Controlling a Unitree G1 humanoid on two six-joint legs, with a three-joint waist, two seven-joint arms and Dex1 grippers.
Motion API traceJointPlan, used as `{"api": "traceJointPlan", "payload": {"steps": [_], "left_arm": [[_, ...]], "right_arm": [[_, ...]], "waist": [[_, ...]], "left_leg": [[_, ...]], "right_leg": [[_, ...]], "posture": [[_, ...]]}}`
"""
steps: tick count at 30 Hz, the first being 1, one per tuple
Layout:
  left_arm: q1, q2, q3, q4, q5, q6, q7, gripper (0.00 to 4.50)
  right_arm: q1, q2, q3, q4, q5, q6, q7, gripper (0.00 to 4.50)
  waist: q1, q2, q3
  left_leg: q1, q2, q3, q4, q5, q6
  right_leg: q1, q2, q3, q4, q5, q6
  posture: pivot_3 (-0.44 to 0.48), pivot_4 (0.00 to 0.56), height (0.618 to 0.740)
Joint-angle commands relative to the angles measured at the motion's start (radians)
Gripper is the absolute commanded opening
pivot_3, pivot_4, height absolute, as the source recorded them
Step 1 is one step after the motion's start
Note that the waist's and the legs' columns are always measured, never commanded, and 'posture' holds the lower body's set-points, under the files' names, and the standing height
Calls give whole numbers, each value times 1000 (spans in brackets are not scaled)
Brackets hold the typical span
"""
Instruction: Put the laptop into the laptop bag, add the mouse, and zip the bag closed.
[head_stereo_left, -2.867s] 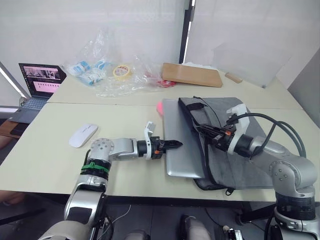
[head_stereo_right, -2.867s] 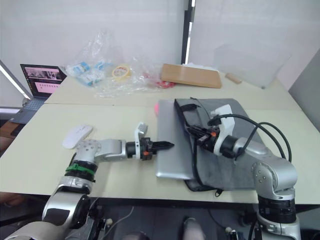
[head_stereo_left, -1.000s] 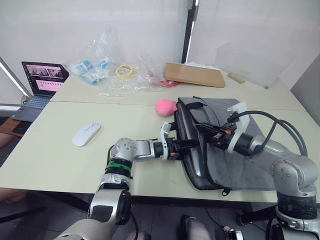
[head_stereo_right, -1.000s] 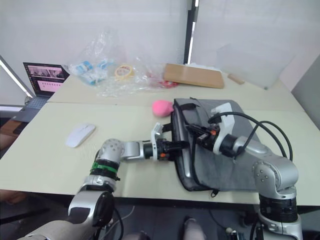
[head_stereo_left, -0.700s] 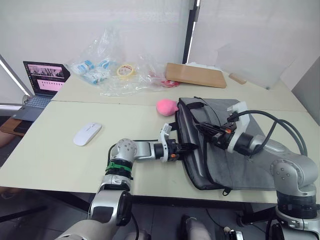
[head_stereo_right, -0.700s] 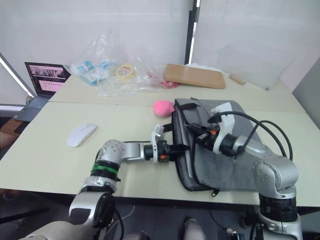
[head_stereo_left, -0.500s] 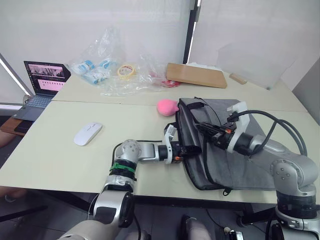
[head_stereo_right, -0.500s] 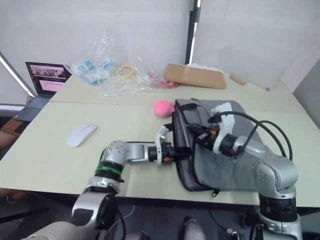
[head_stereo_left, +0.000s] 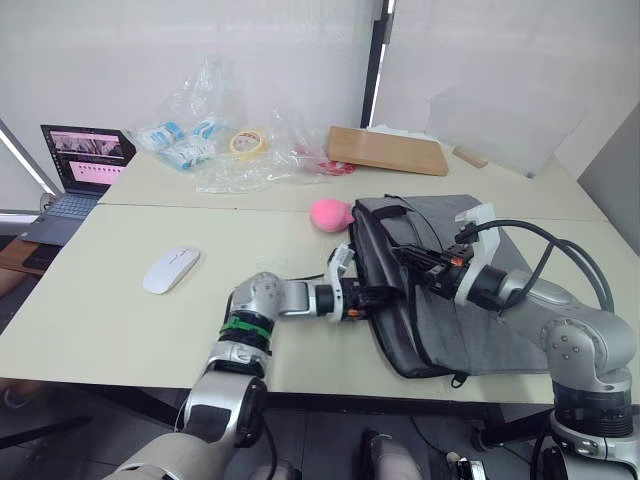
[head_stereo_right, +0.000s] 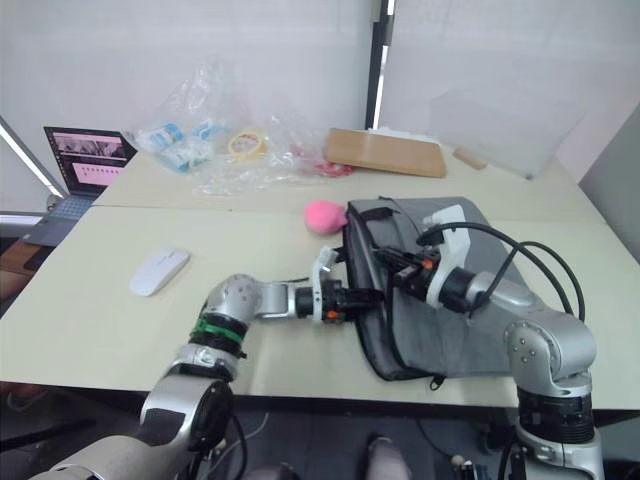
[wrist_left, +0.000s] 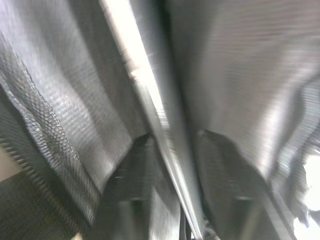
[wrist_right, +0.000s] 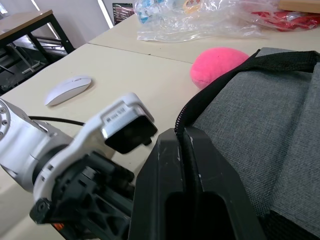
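The left arm reaches rightward, low and nearly level, its left gripper (head_stereo_left: 378, 297) in view with only the fingertips pushed into the bag's opening. The right arm bends in from the right, forearm pointing left, and the right gripper (wrist_right: 181, 136) has its fingers pinched together

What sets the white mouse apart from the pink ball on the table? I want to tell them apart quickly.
The mouse is white, smooth and a flat oval; the pink ball is pink, rounder and soft-looking. The mouse lies alone on open table, apart from the laptop bag; the pink ball sits right by the bag's far corner. Both are small and rest on the same table.
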Motion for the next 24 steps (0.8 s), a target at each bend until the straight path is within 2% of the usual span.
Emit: {"api": "traceJointPlan", "payload": {"steps": [1,4,6,9,13,17,18,21,24], "left_arm": [[-16,64,-41,-55,12,-3,-97,3069],[-26,132,-74,-50,39,1,-146,4166],[-14,189,-133,-72,83,-32,-190,4459],[-3,242,-133,-90,98,-49,-215,4459],[103,404,-137,-303,125,-112,-251,4459],[324,482,9,-559,116,-272,-219,4459],[359,484,28,-594,115,-309,-223,4459],[507,567,79,-715,158,-386,-209,4459],[630,596,196,-789,183,-467,-144,4459]], "right_arm": [[-19,-2,0,-14,2,-34,20,0],[-22,-3,8,-2,-3,-42,30,0],[-30,-3,14,9,-9,-48,36,0],[-35,-3,19,17,-14,-56,43,0],[-34,0,25,20,-23,-62,52,0],[-31,3,63,36,-55,-85,65,0],[-30,3,70,39,-63,-89,69,0],[-27,-3,116,58,-118,-113,77,0],[-21,-6,160,74,-173,-136,80,0]], "waist": [[-1,0,0],[-3,0,0],[-4,0,0],[-6,0,0],[-18,0,0],[-21,1,0],[-20,1,0],[-17,1,0],[-19,1,0]], "left_leg": [[1,0,0,0,0,0],[3,0,0,0,0,0],[3,0,0,0,0,0],[3,0,0,0,0,0],[4,1,0,-2,0,0],[3,2,0,-3,0,-1],[2,2,0,-3,0,-1],[0,1,0,-2,0,-1],[0,0,0,-3,0,-2]], "right_leg": [[0,0,0,0,0,0],[0,0,0,0,0,0],[0,0,0,0,0,0],[0,0,0,0,0,0],[-1,0,0,0,0,0],[-4,0,1,0,0,0],[-5,0,1,0,0,0],[-7,0,0,0,0,0],[-7,1,0,1,0,0]], "posture": [[0,150,740],[0,150,740],[0,150,740],[0,150,740],[0,150,740],[0,150,740],[0,150,740],[0,150,740],[0,150,740]]}}
